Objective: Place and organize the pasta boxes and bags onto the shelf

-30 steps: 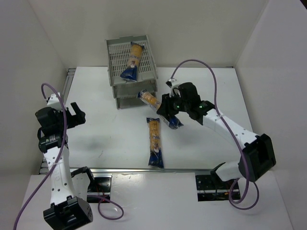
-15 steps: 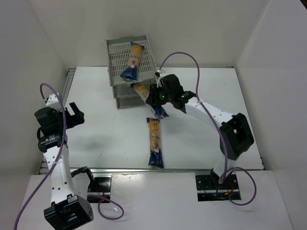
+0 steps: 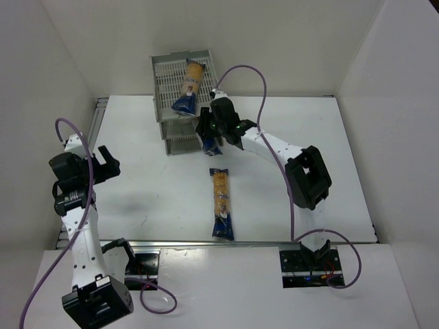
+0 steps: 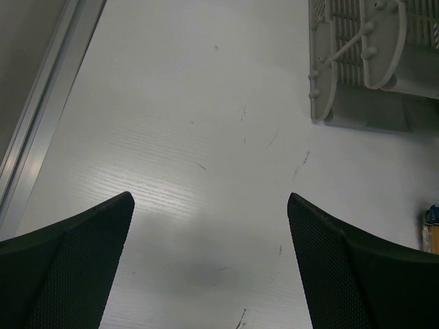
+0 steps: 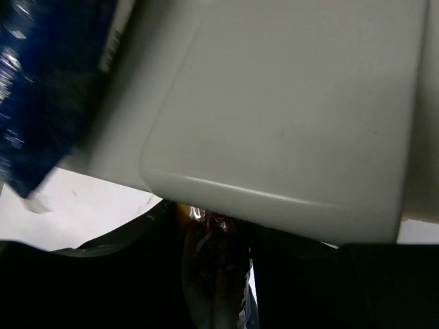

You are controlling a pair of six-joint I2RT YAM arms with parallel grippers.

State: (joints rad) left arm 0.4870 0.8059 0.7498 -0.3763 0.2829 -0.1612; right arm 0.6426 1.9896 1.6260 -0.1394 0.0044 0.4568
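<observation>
Jaws of the right gripper (image 3: 208, 130) are clamped on a pasta bag (image 3: 210, 142) at the rack's (image 3: 164, 82) front right corner, its long axis aimed into a lower tier. Left gripper (image 3: 108, 160) gapes, well left of the rack. Spare bag (image 3: 221, 203) lies lengthwise in front of the rack, nearer the right arm.

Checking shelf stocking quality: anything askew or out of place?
Yes. The bag on the top tray lies diagonally on the shelf, its blue end near the front edge. A second bag lies loose on the table. The right fingers hold the third bag at the shelf's front.
</observation>
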